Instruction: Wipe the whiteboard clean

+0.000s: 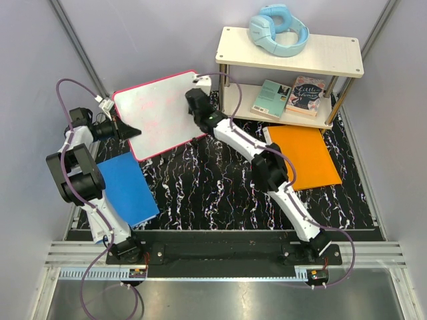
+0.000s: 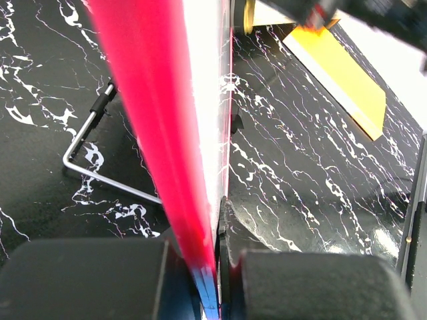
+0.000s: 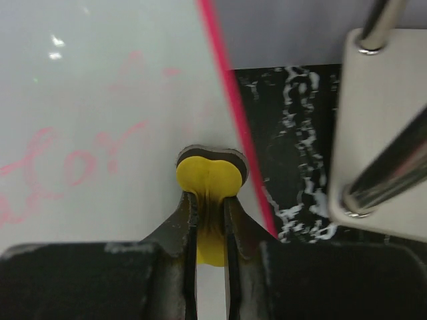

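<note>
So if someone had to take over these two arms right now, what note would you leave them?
Left pincer: shut on the whiteboard at its pink rim, steadying it.
Right pincer: shut on a yellow pad, pressed to the board near its shelf-side rim.
The board sits far left on the table, beside the shelf.
Done: board gripped, pad on the board.
Left: pink writing shows beside the pad; wipe it off.

top view looks down from six o'clock; both wrist views sit close on its ten o'clock whiteboard (image 1: 160, 110).
</note>
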`<state>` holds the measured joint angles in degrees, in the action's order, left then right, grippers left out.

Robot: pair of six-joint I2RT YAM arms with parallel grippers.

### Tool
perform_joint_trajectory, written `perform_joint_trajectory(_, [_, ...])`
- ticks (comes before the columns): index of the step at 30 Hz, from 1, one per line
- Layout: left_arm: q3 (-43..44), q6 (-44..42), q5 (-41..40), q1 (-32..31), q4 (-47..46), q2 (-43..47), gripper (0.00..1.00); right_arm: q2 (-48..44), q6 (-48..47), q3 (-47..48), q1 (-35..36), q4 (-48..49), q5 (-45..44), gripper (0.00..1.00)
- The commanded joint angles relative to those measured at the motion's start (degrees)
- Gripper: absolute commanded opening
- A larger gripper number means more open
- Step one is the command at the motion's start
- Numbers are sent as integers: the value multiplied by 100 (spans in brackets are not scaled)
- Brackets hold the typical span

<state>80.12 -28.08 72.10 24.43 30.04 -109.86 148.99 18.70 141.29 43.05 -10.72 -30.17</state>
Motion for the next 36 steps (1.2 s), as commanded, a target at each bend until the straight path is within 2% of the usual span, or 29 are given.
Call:
perform_joint_trajectory(1, [-427,-1859,-4784,-105,380,-369,0,78,-15,-155,-323,-194,-465,0])
perform_joint_trajectory(5, [-453,-1877,-4793,-105,379,-360,0,139,-278,-120,-245,-89,703,0])
perform_joint_trajectory(8, [-453,-1877,-4784,-105,380,-360,0,227,-646,-6,97,0,1109,0])
perform_joint_trajectory(17, [-435,-1859,-4740,-105,423,-352,0,350,-780,3,819,114,1180,0])
perform_joint_trajectory(25, [-471,-1895,-4722,-105,467,-325,0,982,-1131,1189,1329,-53,1576,0])
perform_joint_trajectory(36, [-453,-1824,-4740,-105,538,-220,0,1194,-1536,1313,1601,720,1303,0])
